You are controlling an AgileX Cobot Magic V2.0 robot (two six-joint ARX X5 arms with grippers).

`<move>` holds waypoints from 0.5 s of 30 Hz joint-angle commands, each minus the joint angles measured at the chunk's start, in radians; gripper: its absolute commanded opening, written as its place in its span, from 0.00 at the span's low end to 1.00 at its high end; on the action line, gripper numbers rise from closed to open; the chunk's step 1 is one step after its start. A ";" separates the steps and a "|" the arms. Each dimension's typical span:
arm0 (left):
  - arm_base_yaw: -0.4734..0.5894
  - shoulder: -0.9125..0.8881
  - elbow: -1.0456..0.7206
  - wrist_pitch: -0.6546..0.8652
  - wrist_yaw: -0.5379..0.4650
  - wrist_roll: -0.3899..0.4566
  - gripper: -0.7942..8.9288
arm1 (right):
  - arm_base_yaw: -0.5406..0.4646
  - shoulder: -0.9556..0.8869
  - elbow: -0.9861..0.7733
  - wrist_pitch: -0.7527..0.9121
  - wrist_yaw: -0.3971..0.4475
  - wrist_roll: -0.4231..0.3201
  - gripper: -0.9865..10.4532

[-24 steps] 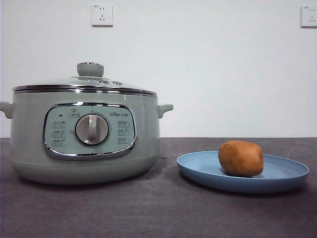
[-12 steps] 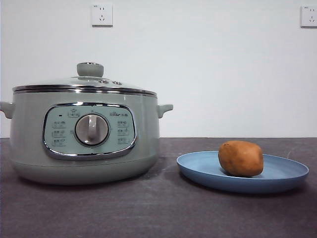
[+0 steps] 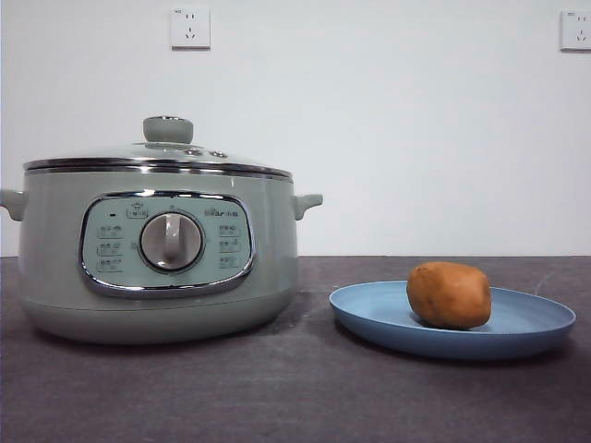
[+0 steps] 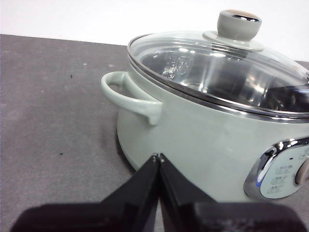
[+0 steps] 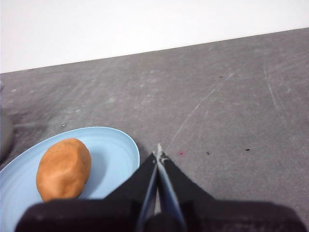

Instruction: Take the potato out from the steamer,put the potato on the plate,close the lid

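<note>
The sage-green steamer [image 3: 157,263] stands at the left of the table with its glass lid [image 3: 157,159] resting on its rim, knob up. The orange-brown potato [image 3: 449,294] lies on the blue plate [image 3: 369,314] at the right. No arm shows in the front view. My left gripper [image 4: 158,157] is shut and empty, hovering beside the steamer [image 4: 203,140] near its side handle, below the lid [image 4: 217,63]. My right gripper [image 5: 159,155] is shut and empty, just past the plate [image 5: 113,159] edge, a short way from the potato [image 5: 63,168].
The dark grey tabletop [image 3: 295,388] runs back to a white wall with two sockets [image 3: 190,28]. Bare table lies in front of the steamer and plate, and beyond the plate in the right wrist view.
</note>
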 commanded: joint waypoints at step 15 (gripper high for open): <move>0.003 -0.001 -0.013 0.003 0.000 -0.005 0.08 | 0.018 -0.002 -0.011 -0.010 0.003 0.006 0.09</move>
